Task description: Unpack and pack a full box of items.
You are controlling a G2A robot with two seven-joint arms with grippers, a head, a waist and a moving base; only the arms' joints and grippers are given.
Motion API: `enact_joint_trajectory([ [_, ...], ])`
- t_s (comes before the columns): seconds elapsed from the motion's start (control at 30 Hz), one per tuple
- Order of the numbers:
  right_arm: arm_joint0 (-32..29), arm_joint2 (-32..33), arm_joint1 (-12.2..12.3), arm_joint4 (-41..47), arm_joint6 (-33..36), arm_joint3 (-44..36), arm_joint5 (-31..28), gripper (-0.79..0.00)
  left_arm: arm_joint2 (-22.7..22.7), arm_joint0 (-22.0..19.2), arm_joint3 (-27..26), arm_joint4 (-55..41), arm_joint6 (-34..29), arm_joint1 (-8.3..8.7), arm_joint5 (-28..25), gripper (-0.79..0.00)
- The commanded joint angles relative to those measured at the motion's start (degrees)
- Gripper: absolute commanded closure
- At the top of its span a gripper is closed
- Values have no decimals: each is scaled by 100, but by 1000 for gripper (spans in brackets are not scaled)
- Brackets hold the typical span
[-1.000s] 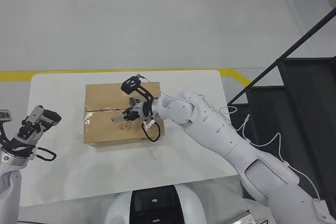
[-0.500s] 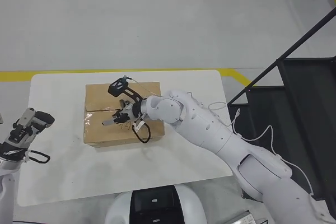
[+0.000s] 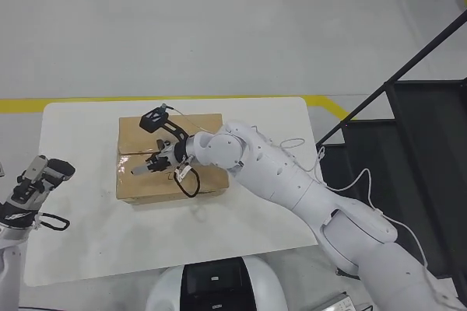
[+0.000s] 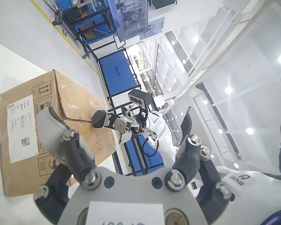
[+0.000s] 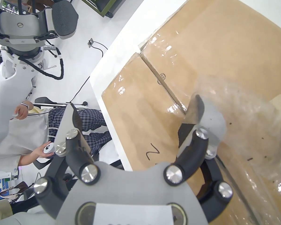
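Box taped, right gripper spread — finger at seam (left gripper parted, empty).

White table, one cardboard box

The table has rounded corners. The closed box sits flat on it, toward the far side, its top flaps meeting at a seam under clear tape, a white label on one side.

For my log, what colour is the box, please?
The box is brown; top view shows best.
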Motion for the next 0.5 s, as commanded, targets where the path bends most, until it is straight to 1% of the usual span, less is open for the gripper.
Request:
enact_joint_trajectory([
  [0.0, 18, -12, -33, 5, 5, 58, -13, -785, 53, 5, -17, 115, 65, -10, -19, -785],
  [0.23, 55, -50, -147, 54, 37, 195, -64, -785, 219, 37, -76, 474, 317, -47, -80, -785],
  [0.47, 185, -217, -345, 107, 80, 305, -89, -785, 120, 127, -16, 745, 796, -79, -110, -785],
])
